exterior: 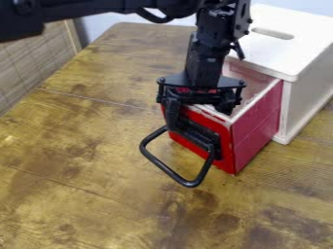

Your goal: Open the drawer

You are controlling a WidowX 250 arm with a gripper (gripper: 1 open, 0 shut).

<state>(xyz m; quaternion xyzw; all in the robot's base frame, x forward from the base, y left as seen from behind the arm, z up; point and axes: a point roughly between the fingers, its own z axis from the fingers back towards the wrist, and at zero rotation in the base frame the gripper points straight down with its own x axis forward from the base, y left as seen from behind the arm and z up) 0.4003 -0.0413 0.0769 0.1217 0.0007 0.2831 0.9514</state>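
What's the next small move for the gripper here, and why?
Probably pull the drawer further out. The drawer already stands pulled out of the white cabinet, pink inside showing, and the closed jaws hold its handle at the front.
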